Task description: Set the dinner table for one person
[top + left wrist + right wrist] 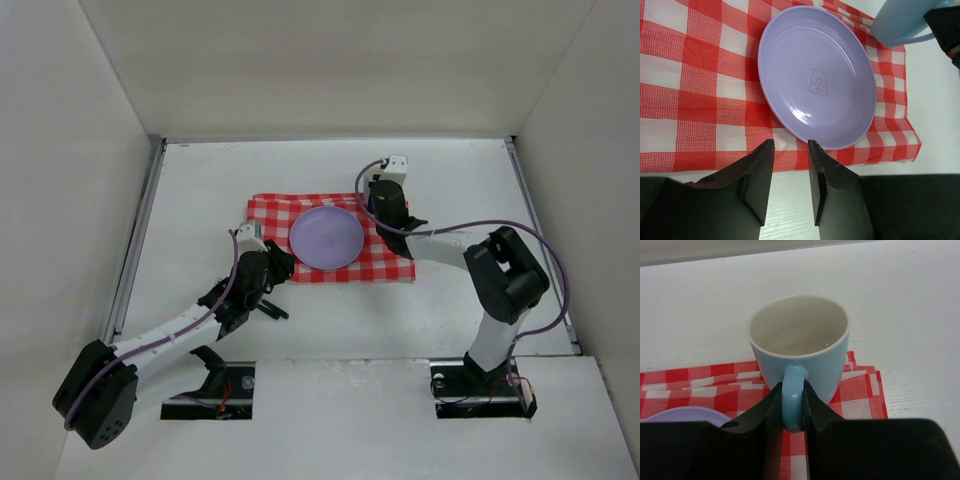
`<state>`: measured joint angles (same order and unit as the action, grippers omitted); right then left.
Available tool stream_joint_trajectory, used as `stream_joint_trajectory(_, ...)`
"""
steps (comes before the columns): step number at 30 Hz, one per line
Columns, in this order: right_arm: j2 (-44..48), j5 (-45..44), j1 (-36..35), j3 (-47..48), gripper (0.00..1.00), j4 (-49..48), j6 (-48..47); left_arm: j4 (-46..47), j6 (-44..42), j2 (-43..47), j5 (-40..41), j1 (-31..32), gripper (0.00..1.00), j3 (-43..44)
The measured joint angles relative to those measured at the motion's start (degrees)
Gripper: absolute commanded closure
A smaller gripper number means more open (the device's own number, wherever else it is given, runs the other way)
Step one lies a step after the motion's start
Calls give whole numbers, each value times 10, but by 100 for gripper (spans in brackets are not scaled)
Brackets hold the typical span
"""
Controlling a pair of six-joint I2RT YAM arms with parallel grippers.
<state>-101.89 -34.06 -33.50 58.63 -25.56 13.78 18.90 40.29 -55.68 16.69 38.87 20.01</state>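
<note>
A lilac plate (327,237) with a small bear print lies on the red-and-white checkered cloth (270,215) in the middle of the white dinner table (200,190). My right gripper (792,387) is shut on the handle of a light blue mug (799,340), upright and empty, at the cloth's far right corner (865,390). I cannot tell if the mug rests on the cloth. My left gripper (791,145) is open and empty, over bare table just off the cloth's near edge, facing the plate (817,75). The mug also shows in the left wrist view (900,22).
A small dark object (273,311) lies on the table beside the left arm, near the front. Grey rails (140,230) run along the table's side edges. White walls close in the left, right and back.
</note>
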Motion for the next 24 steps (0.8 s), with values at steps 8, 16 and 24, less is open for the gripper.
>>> stream_joint_trajectory(8, -29, -22, -4, 1, 93, -30, -16, 0, 0, -2, 0, 2, 69, 0)
stream_joint_trajectory(16, -31, -26, -14, -24, 72, -63, 2, 0, 1, -7, 0, 3, 69, 0)
stream_joint_trajectory(24, 18, -26, -15, -93, 54, -75, 44, 0, 3, -10, 0, 5, 69, -1)
